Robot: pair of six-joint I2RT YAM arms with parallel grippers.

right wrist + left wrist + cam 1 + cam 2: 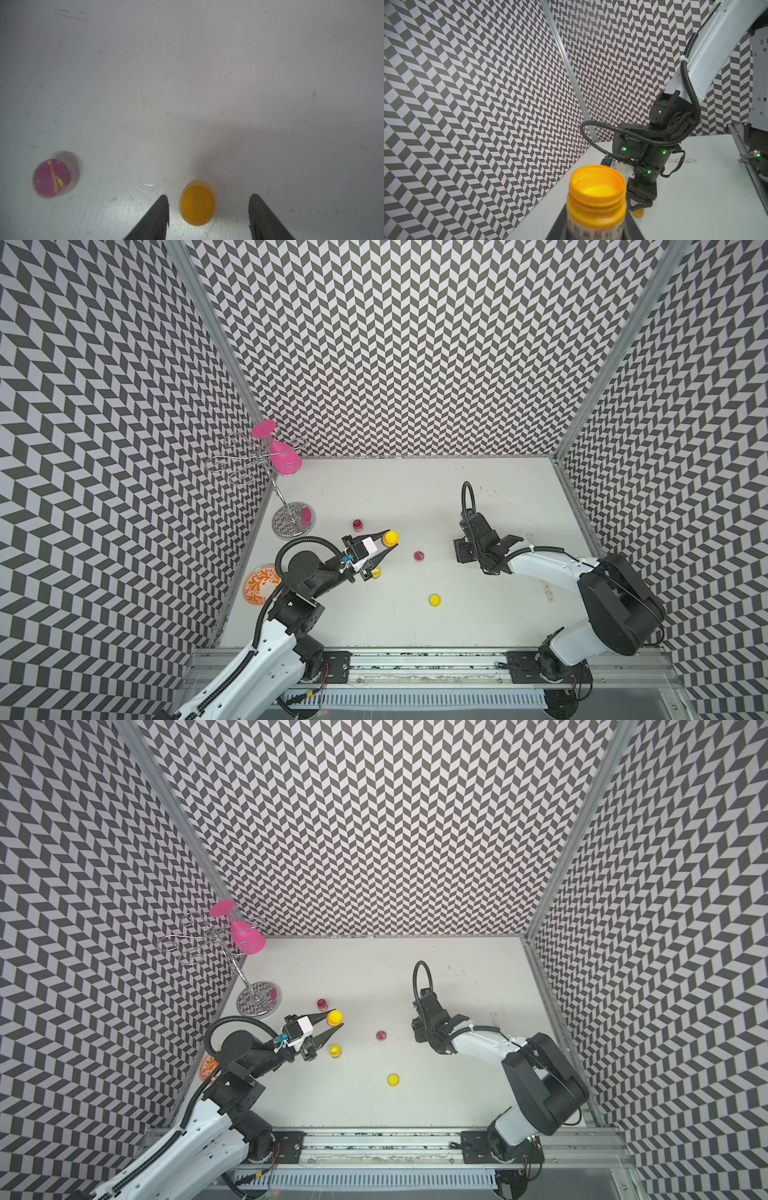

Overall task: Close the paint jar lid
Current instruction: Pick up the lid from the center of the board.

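At the left, an open orange paint jar (596, 199) is pinched by the left gripper (392, 540) and held clear of the white table (478, 614), its threaded neck left uncovered. Farther right, an orange lid (197, 204) is seen lying on the table between the spread jaws of the right gripper (208, 195), touched by neither.

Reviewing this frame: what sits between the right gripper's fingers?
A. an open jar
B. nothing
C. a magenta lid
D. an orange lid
D: in the right wrist view the orange lid lies on the table between the spread fingers of the right gripper, touched by neither; the magenta lid lies apart.
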